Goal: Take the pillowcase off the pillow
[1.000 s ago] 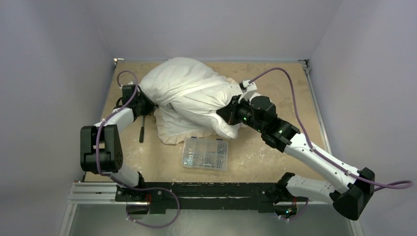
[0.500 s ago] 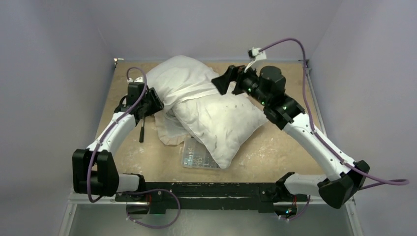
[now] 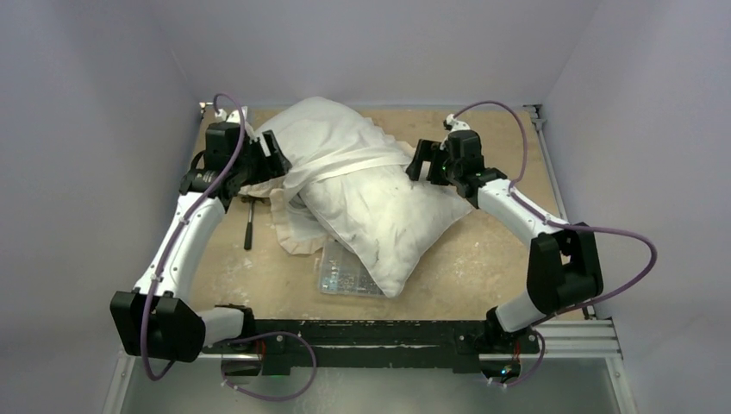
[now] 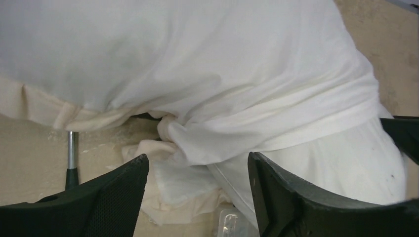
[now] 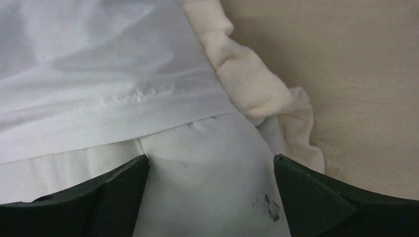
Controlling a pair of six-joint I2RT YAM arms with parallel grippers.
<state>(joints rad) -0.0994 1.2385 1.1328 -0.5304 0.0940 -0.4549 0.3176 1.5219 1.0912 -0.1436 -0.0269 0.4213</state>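
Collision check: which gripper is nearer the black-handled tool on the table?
Left. The left gripper sits just beyond the tool, beside the pillowcase; the right gripper is across the pillow, far to the right.

On the table, far centre: pillowcase over far end of pillow; pillow's near corner atop a compartment box. Left of both, just apart, possibly a screwdriver.

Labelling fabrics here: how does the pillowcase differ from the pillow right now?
The pillowcase is thin, creased and bunched over the far end; the pillow is plump, its near end sticking out bare. The pillowcase has a cream ruffled frill; the pillow has none and shows dark smudges. Both are whitish.
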